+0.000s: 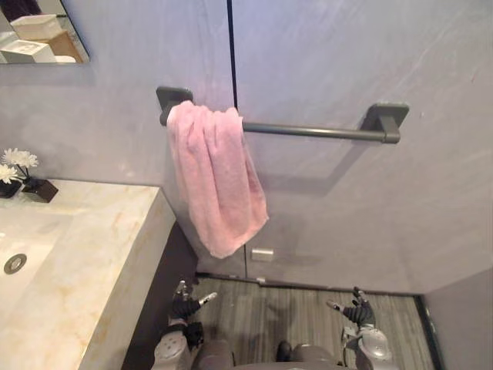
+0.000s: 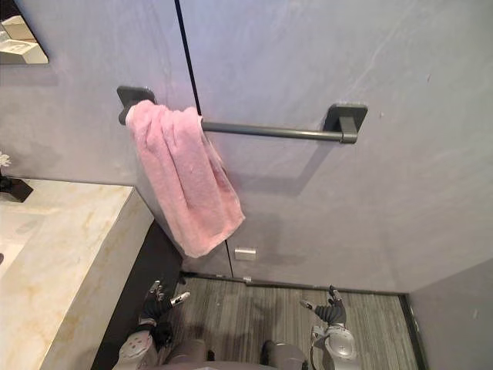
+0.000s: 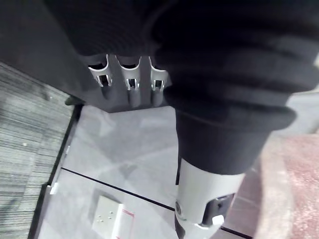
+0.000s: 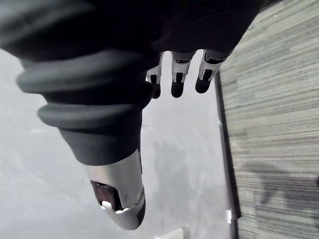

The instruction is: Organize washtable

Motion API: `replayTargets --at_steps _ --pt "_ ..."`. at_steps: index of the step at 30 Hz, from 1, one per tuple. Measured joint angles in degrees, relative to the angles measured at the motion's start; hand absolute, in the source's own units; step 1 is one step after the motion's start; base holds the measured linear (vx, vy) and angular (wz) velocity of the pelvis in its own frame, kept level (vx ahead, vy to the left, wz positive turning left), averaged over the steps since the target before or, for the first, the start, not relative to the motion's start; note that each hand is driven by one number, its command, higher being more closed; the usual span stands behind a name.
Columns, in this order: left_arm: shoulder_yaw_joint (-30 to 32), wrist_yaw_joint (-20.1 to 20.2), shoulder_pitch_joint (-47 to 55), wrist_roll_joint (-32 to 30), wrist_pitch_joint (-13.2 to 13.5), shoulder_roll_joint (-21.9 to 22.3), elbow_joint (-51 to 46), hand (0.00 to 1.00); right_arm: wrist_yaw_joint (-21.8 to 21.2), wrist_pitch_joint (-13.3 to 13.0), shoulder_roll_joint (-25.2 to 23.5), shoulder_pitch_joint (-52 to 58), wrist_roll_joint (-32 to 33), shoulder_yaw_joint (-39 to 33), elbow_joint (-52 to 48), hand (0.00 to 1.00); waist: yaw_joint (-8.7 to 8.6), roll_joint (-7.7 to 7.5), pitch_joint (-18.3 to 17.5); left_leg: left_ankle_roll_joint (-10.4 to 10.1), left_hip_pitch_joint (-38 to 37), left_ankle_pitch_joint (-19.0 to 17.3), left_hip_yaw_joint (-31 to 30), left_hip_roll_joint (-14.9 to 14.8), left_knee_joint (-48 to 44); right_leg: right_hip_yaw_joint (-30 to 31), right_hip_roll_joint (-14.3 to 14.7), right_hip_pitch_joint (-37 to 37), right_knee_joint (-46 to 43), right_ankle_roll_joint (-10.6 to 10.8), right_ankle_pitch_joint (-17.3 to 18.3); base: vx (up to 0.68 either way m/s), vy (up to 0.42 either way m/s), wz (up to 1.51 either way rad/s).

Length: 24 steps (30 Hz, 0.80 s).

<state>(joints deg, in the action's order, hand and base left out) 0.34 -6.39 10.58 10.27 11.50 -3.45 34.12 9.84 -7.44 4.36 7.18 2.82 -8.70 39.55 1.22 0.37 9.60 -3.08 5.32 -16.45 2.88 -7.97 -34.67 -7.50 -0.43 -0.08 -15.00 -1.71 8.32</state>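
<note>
The left hand (image 1: 185, 310) and right hand (image 1: 359, 313) hang low over the floor (image 1: 266, 317), fingers loose and empty, and a one-sided tug on the pink towel (image 1: 216, 179), bunched askew at the left end of the rail (image 1: 316, 131) beside the counter (image 1: 85, 254), could drag it off.

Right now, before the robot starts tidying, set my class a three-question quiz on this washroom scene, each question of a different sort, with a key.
1. True or false: the pink towel hangs at the middle of the rail.
2. The left robot hand and right robot hand hold: A) the towel, B) nothing, C) a bottle.
3. Fill in: the white flowers stand on the marble ___.
Key: 1 false, it hangs at the rail's left end; 2 B; 3 counter.
</note>
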Motion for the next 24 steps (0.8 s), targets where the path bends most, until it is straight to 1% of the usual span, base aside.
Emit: replayTargets --at_steps 1,2,3,4,7,10,12,17,19,20,24 --pt "0.0 0.0 -0.3 0.0 0.0 0.0 -0.6 0.00 0.0 -0.1 0.2 -0.3 0.0 -0.3 0.0 0.00 -0.23 0.61 -0.2 -0.2 0.0 0.5 -0.7 0.3 6.9 0.3 -0.2 0.3 0.4 0.2 0.0 0.16 0.043 -0.13" --pt "0.0 0.0 -0.6 0.0 0.0 0.0 -0.6 0.00 0.0 -0.1 0.8 -0.6 0.0 -0.7 0.1 0.00 -0.29 1.02 -0.2 -0.7 -0.1 1.5 -1.4 0.6 11.1 0.5 -0.3 0.3 0.3 0.4 0.1 0.18 0.104 -0.15" --pt "0.0 0.0 -0.7 0.0 0.0 0.0 -0.7 0.00 0.0 -0.1 1.0 -0.7 0.0 -1.1 0.3 0.00 -0.25 1.82 -0.5 -1.3 -0.7 6.8 -1.9 0.9 15.3 1.0 -0.3 0.4 0.3 1.1 0.3 0.16 0.132 -0.16" --pt "0.0 -0.1 -0.8 0.0 0.1 -0.4 -1.1 0.00 0.0 0.0 0.6 -0.5 0.0 -1.2 0.6 0.00 -0.21 1.51 -0.8 -1.0 -2.2 7.4 -1.4 1.9 17.1 1.7 -1.0 1.0 1.1 2.0 0.1 0.15 0.129 -0.09" --pt "-0.2 -0.1 -1.0 -0.1 0.1 -1.0 -2.0 0.00 0.0 0.0 0.4 0.3 -0.1 -1.4 1.3 0.00 -0.28 0.66 -1.0 0.0 -3.1 8.1 -1.2 3.6 19.6 1.5 -2.6 1.6 2.7 3.0 0.1 0.10 0.106 0.05" --pt "-0.2 -0.2 -0.2 -0.4 0.1 -1.4 -3.7 0.00 0.0 0.0 0.4 1.1 -0.1 -1.9 2.3 0.00 -0.26 0.49 -1.0 0.4 -6.3 9.4 -1.3 4.9 23.3 1.2 -3.6 4.1 4.6 3.5 0.0 0.08 0.059 0.08" --pt "-0.2 -0.2 0.1 -0.7 0.1 -1.7 -6.7 0.00 -0.1 0.0 0.4 1.0 -0.1 -1.9 2.4 0.00 -0.28 0.46 -1.0 0.5 -7.1 10.1 -1.4 5.1 25.0 1.1 -3.7 4.5 5.2 3.7 -0.2 0.03 0.021 0.06" --pt "-0.2 -0.2 1.2 -1.4 0.3 -2.9 -19.8 0.00 -0.2 0.0 0.5 1.1 -0.1 -1.9 2.4 0.00 -0.48 0.33 -1.2 0.2 -8.3 12.1 -2.6 5.2 28.3 0.0 -3.7 4.9 5.8 3.5 -0.3 -0.01 -0.023 0.09" --pt "-0.2 -0.2 1.2 -1.6 0.7 -3.2 -23.1 0.00 -0.4 -0.1 0.6 1.0 -0.1 -1.9 2.9 0.00 -0.45 0.30 -1.2 0.0 -8.6 12.9 -2.8 5.3 29.5 -0.2 -3.4 5.0 6.3 3.4 -0.7 -0.03 -0.026 0.06" --pt "-0.2 -0.3 1.2 -2.1 1.1 -3.7 -24.7 0.00 -1.2 -0.1 0.7 1.0 -0.1 -1.8 3.2 0.00 -0.44 0.30 -1.2 0.0 -9.1 13.3 -2.8 5.3 30.4 -0.1 -3.2 5.1 6.8 3.3 -1.1 -0.04 -0.021 -0.03" --pt "-0.2 -1.4 0.6 -4.5 1.4 -4.6 -28.7 0.00 -1.9 -0.1 0.9 1.0 -0.1 -1.3 4.1 0.00 -0.57 0.35 -1.4 -0.1 -9.7 13.8 -2.8 5.1 31.0 0.0 -2.8 6.0 8.7 3.2 -2.4 -0.04 -0.006 -0.02"
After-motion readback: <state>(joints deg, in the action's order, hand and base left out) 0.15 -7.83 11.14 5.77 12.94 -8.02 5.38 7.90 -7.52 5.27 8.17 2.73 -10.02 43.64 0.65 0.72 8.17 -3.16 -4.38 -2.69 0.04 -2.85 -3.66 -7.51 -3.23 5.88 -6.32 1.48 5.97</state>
